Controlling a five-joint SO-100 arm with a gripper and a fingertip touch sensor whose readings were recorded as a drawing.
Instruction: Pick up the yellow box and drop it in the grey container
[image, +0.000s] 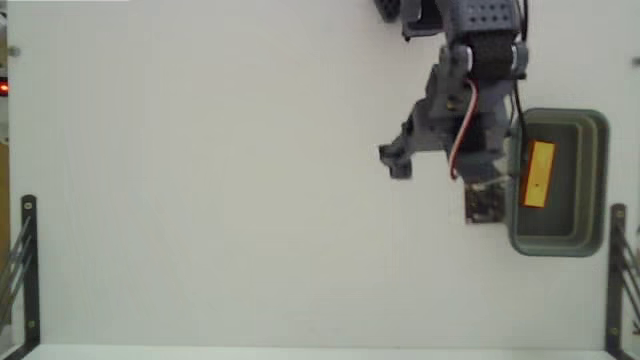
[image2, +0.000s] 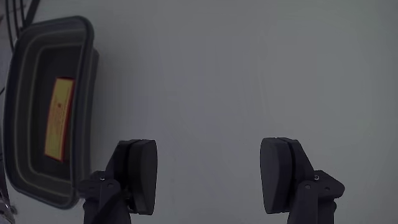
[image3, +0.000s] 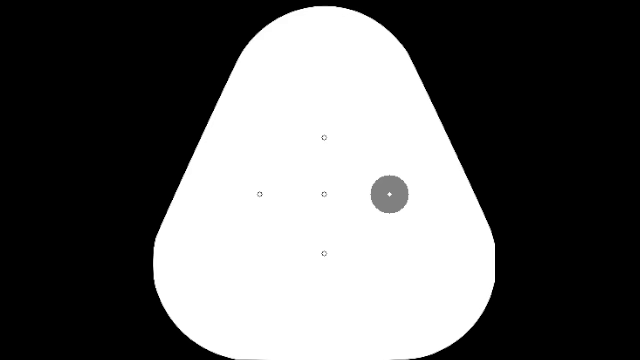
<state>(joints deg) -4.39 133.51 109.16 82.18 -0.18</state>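
Yellow box (image: 538, 173) lay inside the grey container (image: 598, 180).
Your gripper (image2: 208, 174) was spread, empty; swinging sideways risked clipping the rim.

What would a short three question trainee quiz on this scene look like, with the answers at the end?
1. True or false: the yellow box lies inside the grey container.
2. In the wrist view, the gripper is: A) shut on the box, B) open and empty, C) out of sight.
3. In the fixed view, on which side of the container is the arm?

Key:
1. True; the wrist view also shows the box on the container's floor.
2. B; only bare table shows between its fingers.
3. The left side, beside the rim.
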